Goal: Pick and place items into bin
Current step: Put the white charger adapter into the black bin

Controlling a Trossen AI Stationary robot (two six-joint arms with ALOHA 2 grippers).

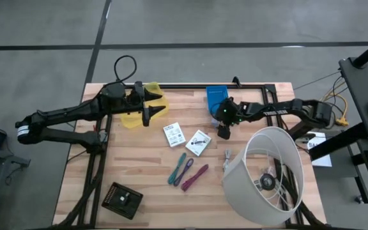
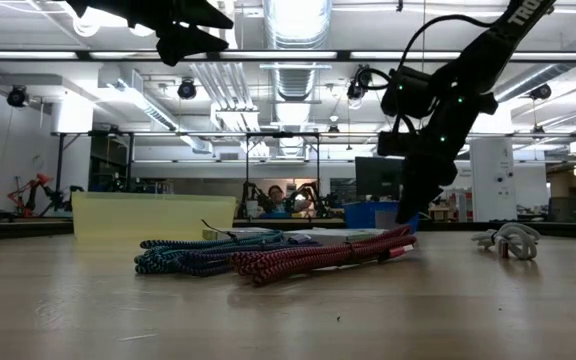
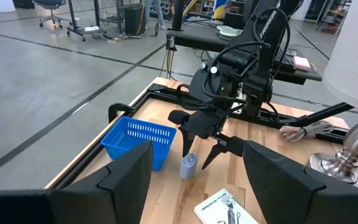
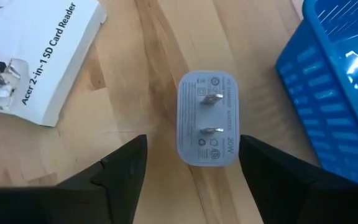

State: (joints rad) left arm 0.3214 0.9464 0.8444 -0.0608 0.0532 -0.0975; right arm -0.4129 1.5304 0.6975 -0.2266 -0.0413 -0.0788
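Directly under right hand (image 4: 188, 163), fingers spread: lavender charger plug (image 4: 207, 118), untouched.

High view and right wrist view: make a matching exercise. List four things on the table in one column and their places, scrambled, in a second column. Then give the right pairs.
Things:
1. blue basket
2. white lampshade
3. black square device
4. lavender charger

Places:
A. lower left corner of the table in the high view
B. under the open right gripper, prongs up
C. lying on its side at the table's lower right in the high view
D. at the table's top edge in the high view

Pairs: 1-D, 2-C, 3-A, 4-B
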